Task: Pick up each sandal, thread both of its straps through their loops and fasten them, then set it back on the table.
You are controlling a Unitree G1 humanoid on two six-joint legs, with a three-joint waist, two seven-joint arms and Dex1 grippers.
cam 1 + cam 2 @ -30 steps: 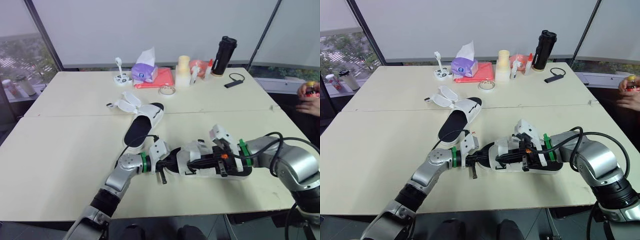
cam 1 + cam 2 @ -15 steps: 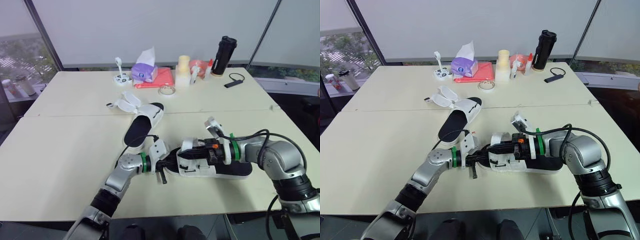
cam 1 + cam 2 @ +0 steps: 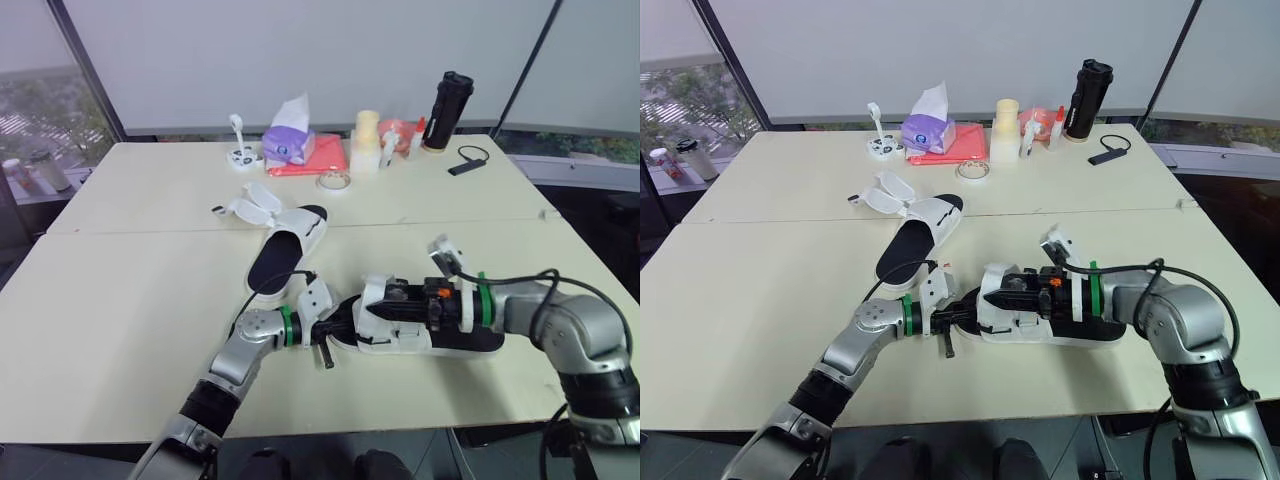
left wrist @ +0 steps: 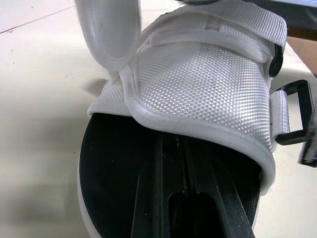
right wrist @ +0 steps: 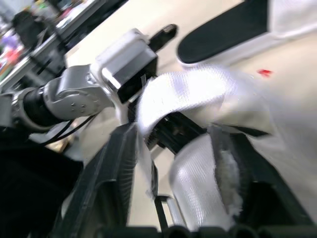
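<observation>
Looking down in the eye views, near sandal [image 3: 445,338]: it is lying flat on the table [image 3: 120,300] close to the front edge. Its toe is pointing to the robot's left and its white straps are standing up over the black sole.
Eye views, left gripper [image 3: 336,324]: it is reaching in at the toe end, low over the table.
Eye views, right gripper [image 3: 395,300]: it is coming in from the heel side and hanging over the sandal's straps.
Eye views, far sandal [image 3: 287,250]: it is lying further back, behind the left arm and apart from the near one, with its straps splaying open.
Eye views, far edge: a tissue box [image 3: 290,140] and a black bottle [image 3: 450,108] are standing there, well away from the work.
Left wrist view, left fingers [image 4: 198,203]: they are lying side by side on the black insole, clenched together with nothing between them. Their tips are running under the front strap [image 4: 198,84].
Left wrist view, loop [image 4: 297,111]: this black plastic piece is hanging at the side of the front strap, while a loose strap [image 4: 111,29] is rising upright on the opposite side.
Right wrist view, right fingers [image 5: 111,178]: they are spreading wide, released. An arching strap [image 5: 183,94] is curving up between them, and I cannot tell whether it is touching either pad.
Right wrist view, background: the left arm's wrist is showing just past that strap, with the far sandal's dark sole beyond.
</observation>
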